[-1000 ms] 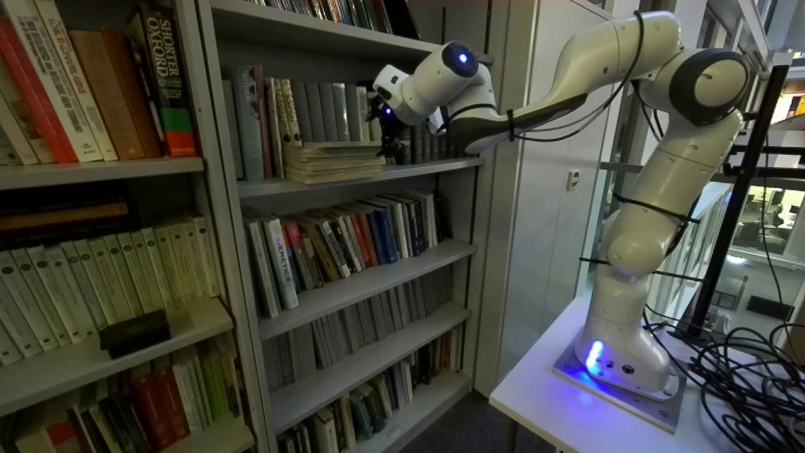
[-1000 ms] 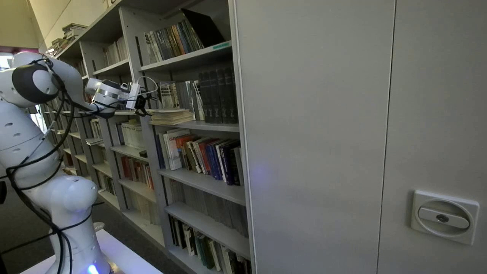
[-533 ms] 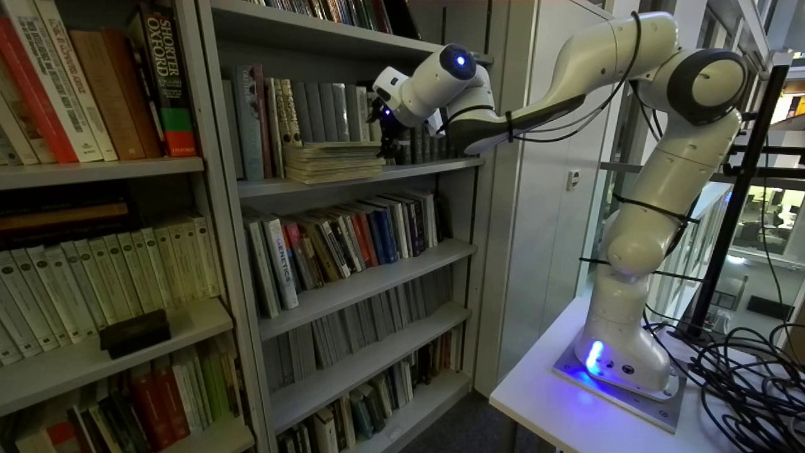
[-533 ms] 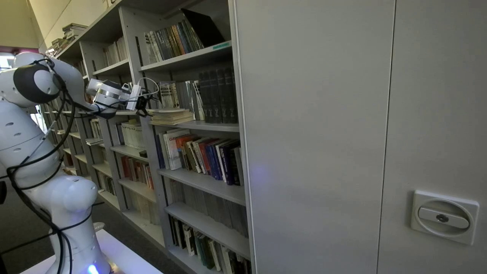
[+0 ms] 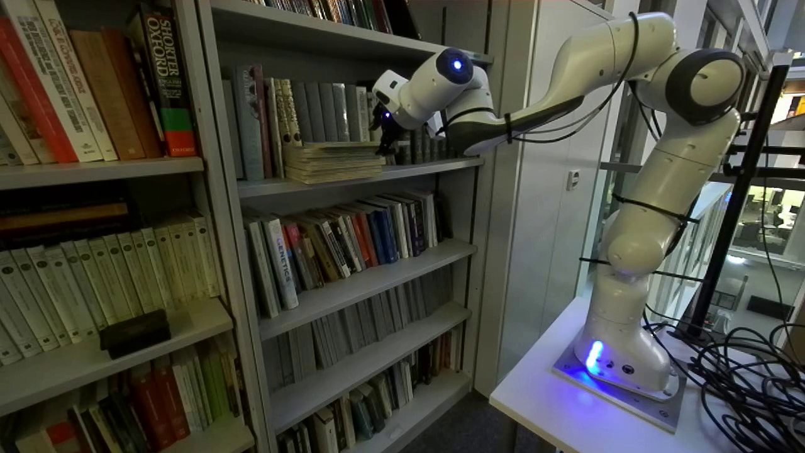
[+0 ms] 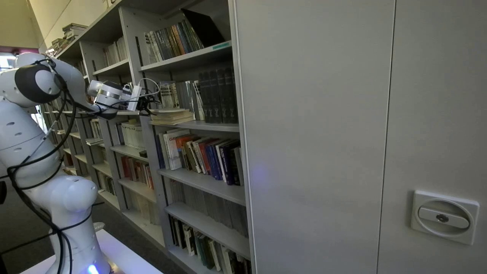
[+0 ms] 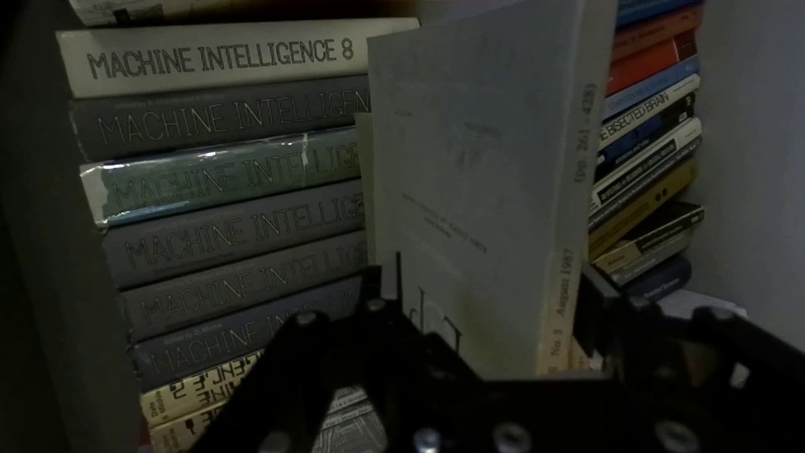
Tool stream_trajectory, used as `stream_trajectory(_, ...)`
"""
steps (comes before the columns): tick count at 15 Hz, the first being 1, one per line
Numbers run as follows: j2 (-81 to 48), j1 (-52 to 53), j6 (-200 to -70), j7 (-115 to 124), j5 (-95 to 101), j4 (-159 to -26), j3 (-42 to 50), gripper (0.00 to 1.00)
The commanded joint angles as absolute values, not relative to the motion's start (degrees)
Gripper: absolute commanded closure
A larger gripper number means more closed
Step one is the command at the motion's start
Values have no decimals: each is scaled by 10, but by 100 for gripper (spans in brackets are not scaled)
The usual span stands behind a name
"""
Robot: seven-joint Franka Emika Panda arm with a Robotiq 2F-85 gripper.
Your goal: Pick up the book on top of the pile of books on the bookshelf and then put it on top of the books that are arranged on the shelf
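Observation:
The pile of books (image 5: 333,163) lies flat, pale tan, on the shelf (image 5: 434,167) of the grey bookshelf (image 5: 371,264); it also shows in an exterior view (image 6: 173,117). The books that are arranged (image 5: 324,113) stand upright behind it; in the wrist view their Machine Intelligence spines (image 7: 233,195) appear sideways. My gripper (image 5: 379,133) is at the pile's near end, level with its top. In the wrist view the gripper (image 7: 490,280) has its fingers (image 7: 390,277) wide apart, with the top book's pale cover (image 7: 465,157) and spine between them. Whether a finger touches the pile cannot be told.
Another shelf board (image 5: 339,34) runs above the upright books. Dark thick volumes (image 6: 217,95) stand right of the pile. A lower shelf holds leaning books (image 5: 339,236). The cabinet door (image 5: 547,189) stands beside the bookshelf. The white table (image 5: 541,384) carries my base.
The wrist has lowered slightly and the gripper has tilted, so its fingers point more toward the shelf. It has moved a little closer to the pile. The books have not moved.

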State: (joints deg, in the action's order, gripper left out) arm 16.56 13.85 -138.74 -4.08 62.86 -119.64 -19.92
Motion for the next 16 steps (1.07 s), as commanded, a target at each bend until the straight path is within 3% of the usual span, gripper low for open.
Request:
stream_trajectory(1, 159, 139, -1372, -21, 653, -1189, -200, 65)
stream_trajectory(5, 160, 141, -1374, -21, 650, -1196, -197, 95)
stream_trajectory(6, 162, 142, -1372, -25, 646, -1199, -197, 99)
stream_trajectory(16, 202, 141, -1330, 0, 677, -1182, -213, 97)
